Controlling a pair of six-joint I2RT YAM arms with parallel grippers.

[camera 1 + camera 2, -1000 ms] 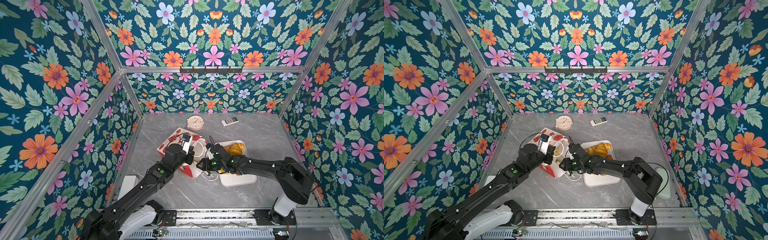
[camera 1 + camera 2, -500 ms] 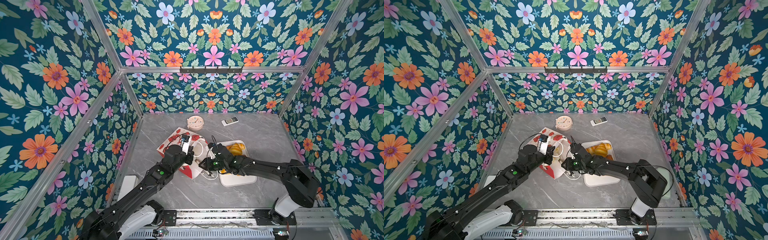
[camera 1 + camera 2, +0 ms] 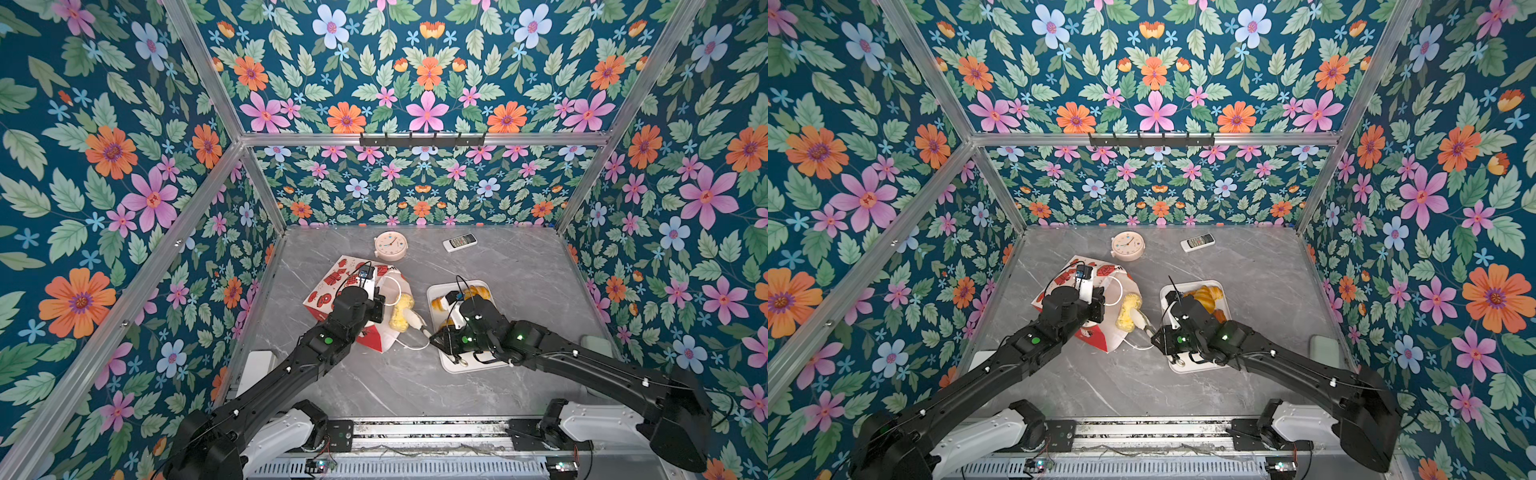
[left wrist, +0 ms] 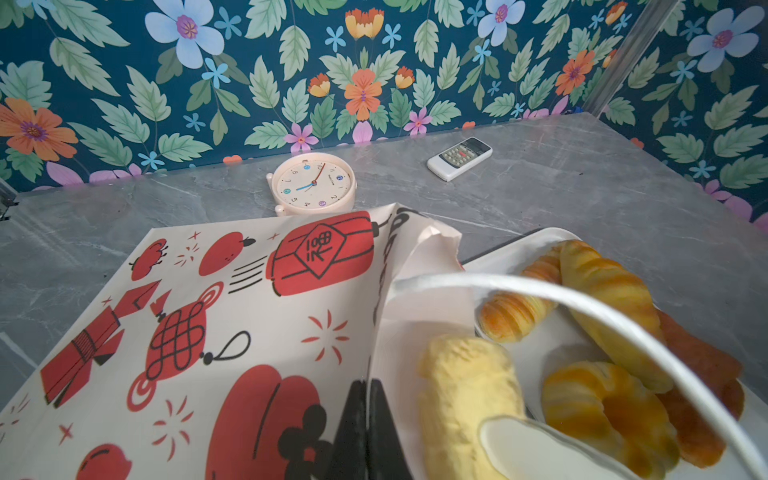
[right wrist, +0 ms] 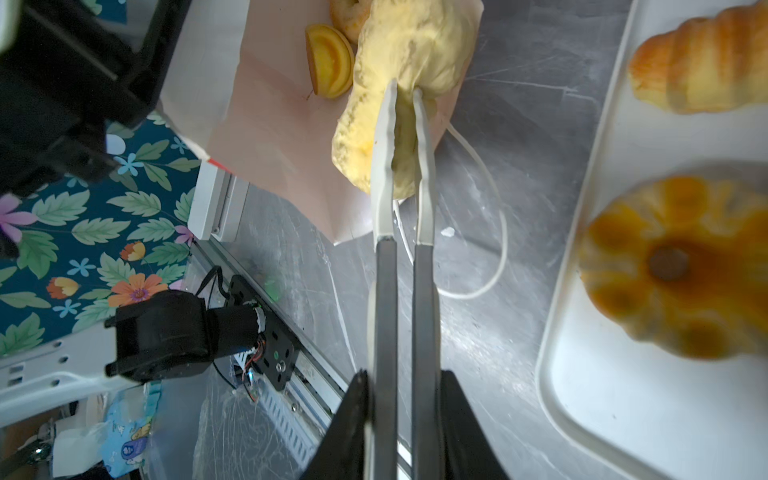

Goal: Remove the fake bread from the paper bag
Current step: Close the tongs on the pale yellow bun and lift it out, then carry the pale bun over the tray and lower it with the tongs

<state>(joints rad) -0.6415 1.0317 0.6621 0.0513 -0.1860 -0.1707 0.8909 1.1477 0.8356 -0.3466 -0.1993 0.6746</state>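
Left pincer [image 4: 365, 415] is pinched tight on the rim of the paper bag [image 3: 332, 286], probably to hold its mouth open. Right pincer [image 5: 405, 93] is clamped on pale fake bread [image 3: 400, 312] right at that mouth.

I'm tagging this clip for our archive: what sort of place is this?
Probably a staged robot test booth, not a home: floral-wallpaper walls framed by aluminium struts enclose a grey marble-look tabletop, and two black robot arms sit on a rail at its front edge.
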